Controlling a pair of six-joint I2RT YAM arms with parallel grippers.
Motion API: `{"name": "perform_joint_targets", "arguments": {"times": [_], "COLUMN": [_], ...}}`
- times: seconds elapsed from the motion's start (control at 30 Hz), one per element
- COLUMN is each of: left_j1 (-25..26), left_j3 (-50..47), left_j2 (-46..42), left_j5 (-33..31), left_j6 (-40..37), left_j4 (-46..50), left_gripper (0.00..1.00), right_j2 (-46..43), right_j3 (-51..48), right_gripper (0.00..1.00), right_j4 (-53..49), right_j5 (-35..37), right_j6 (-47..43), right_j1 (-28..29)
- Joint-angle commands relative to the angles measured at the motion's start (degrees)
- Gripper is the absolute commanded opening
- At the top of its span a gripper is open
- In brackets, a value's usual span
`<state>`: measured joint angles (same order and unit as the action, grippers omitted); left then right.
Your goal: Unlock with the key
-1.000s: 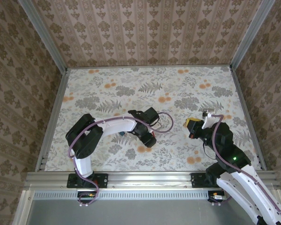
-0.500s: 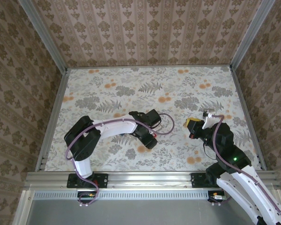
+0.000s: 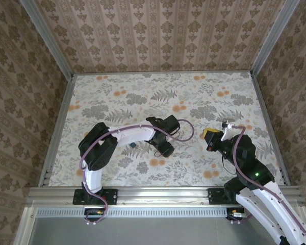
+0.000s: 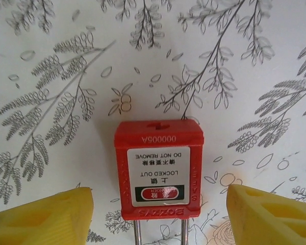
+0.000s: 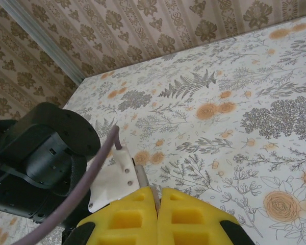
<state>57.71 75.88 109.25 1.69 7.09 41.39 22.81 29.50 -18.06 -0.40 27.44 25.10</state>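
Small red plastic padlock (image 4: 159, 163) with a thin metal shackle lies flat on the bench (image 3: 194, 87), label side up. The label is upside down in the left wrist view: "LOCKED OUT DO NOT REMOVE", Chinese characters under that, then a red oval on a dark strip, too small to read. Moulded serial above the label, mostly zeros, ending in A; raised lettering at the shackle end I can't make out. Left pincer (image 4: 158, 204) is open, one yellow finger (image 4: 41, 217) either side of the lock, bench showing in both gaps, no contact. Tiny dark blue-teal block (image 3: 132, 145) sits on the bench left of centre, nearer the near edge, just beside the left arm's white link. Right pincer (image 5: 158, 217) is closed, yellow fingers pressed together, a thin key-like piece held between them. Bench cover: white floral print, grey ferns, orange blooms. Brown damask-pattern walls (image 3: 158, 30) on three sides, aluminium rails (image 3: 58, 122) along the bench edges
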Motion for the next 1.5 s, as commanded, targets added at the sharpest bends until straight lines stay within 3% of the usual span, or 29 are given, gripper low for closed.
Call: {"name": "perform_joint_targets", "arguments": {"times": [0.0,0.57,0.67,0.77,0.9,1.2,1.47], "left_j1": [0.61,0.76,0.66,0.66,0.7,-0.29,-0.33], "left_j3": [1.42,3.4,3.15,2.93,2.11,-1.99,-13.83], "left_j2": [1.11,5.66,6.21,6.29,4.8,-3.41,-20.28], "left_j5": [-0.89,-3.3,-3.05,-3.62,-4.91,-8.24,-13.08], "left_j6": [1.23,1.01,0.99,1.08,0.94,0.14,-4.96], "left_j4": [4.02,2.33,1.82,2.03,1.76,-3.74,-20.54], "left_gripper": [0.69,0.62,0.57,0.46,0.43,0.39,0.4], "right_j2": [-1.08,-2.24,-2.24,-2.24,-2.24,-1.22,4.74], "right_j3": [-0.86,-0.84,-0.8,-0.58,-0.36,0.69,3.47], "right_gripper": [0.03,0.03,0.03,0.03,0.03,0.03,0.03], "right_j4": [0.09,-1.18,-1.1,-1.36,-1.51,-1.2,3.02], "right_j5": [0.34,0.5,0.49,0.54,0.65,0.24,-3.83], "right_j6": [0.24,0.33,0.33,0.16,0.07,0.42,3.53], "right_j1": [-0.23,-0.23,-0.23,-0.23,-0.23,-0.23,-0.15]}}
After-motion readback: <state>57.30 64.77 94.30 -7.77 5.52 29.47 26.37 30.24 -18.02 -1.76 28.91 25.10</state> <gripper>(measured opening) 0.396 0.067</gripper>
